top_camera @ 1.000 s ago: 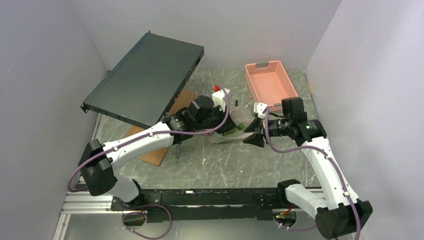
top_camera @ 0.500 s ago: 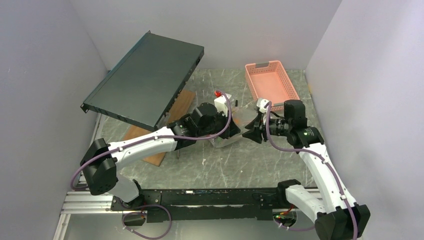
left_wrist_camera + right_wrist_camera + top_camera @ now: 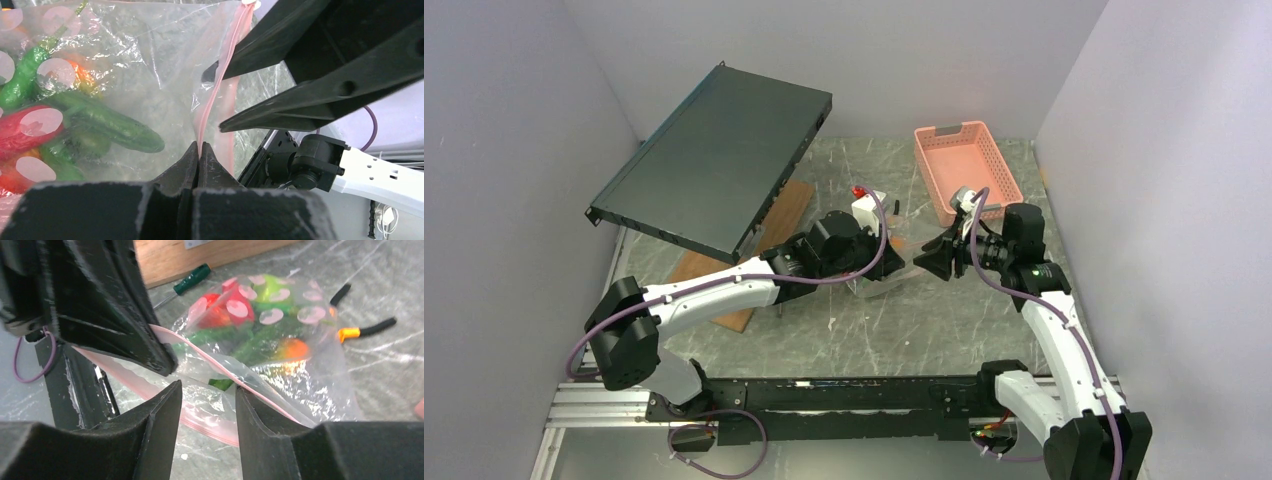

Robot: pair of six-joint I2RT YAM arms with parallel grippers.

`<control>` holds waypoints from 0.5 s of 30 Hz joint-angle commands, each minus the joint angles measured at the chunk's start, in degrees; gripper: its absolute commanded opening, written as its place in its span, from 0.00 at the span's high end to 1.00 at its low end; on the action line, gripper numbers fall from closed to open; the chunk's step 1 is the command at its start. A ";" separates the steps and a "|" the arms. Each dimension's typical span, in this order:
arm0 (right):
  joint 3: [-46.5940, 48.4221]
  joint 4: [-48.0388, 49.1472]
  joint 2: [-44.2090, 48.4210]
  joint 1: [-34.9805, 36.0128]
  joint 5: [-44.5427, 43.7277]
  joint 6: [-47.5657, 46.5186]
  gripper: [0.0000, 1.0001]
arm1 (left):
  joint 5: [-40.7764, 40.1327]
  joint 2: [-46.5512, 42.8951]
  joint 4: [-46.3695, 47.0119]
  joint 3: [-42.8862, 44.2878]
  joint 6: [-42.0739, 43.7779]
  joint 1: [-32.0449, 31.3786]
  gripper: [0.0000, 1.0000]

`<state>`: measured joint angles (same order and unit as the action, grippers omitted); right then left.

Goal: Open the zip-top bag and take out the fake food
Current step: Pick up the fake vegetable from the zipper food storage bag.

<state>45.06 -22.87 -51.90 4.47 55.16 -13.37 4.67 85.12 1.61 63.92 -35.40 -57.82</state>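
Bag (image 3: 300, 370) lies on the table (image 3: 874, 335) between the grippers, toy food (image 3: 107, 127) all inside. Left gripper (image 3: 198, 149) is clamped on its pink zip strip (image 3: 221, 75); right gripper (image 3: 206, 405) holds its jaws apart astride the other lip. Mouth appears partly parted; emptying remains.

Bright even overhead light, soft shadows, white glare on the zip-top bag (image 3: 150, 55), close right pincer fingers (image 3: 150, 440) blurred
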 commanded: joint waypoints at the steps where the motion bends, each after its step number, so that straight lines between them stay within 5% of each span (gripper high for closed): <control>1: -1.87 7.42 -0.15 -0.04 -2.89 6.73 0.55 | -1.43 -1.37 3.81 -0.11 -0.29 -0.78 1.00; 15: -5.38 11.84 -2.77 0.54 -3.84 11.59 0.68 | -3.28 -0.27 8.17 3.38 2.96 -2.01 1.00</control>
<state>40.53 -15.57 -53.98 4.67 51.05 -5.28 1.98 85.12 5.13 64.01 -34.33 -59.09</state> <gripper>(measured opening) 0.320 0.012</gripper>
